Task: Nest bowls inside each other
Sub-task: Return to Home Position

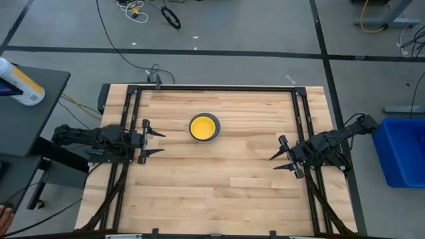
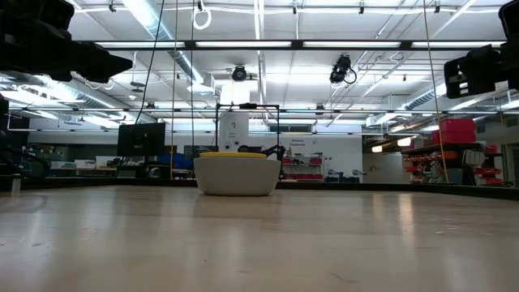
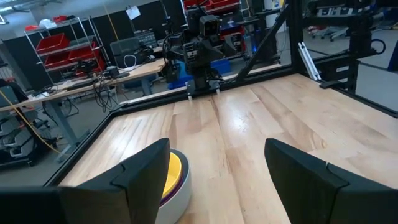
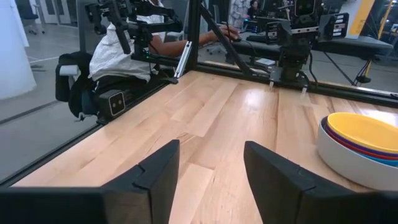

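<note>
The bowls stand nested in one stack (image 1: pixel 204 128) on the wooden table, a little toward the far edge from its middle. A yellow bowl (image 4: pixel 365 132) lies on top, rims of dark blue, red and light blue (image 4: pixel 364 154) show under it, and the grey-white bowl (image 2: pixel 238 176) outermost rests on the table by its base. My left gripper (image 1: pixel 158 143) stands open at the table's left edge, pointing level toward the stack, apart from it. My right gripper (image 1: pixel 277 162) stands open at the right edge, nothing between its fingers.
A black metal frame (image 1: pixel 212 88) runs round the table top. A blue bin (image 1: pixel 402 149) stands off the table at the right, and a grey side table with a white and yellow bottle (image 1: pixel 20 83) at the left. A person sits off the table's left side, toward the near corner.
</note>
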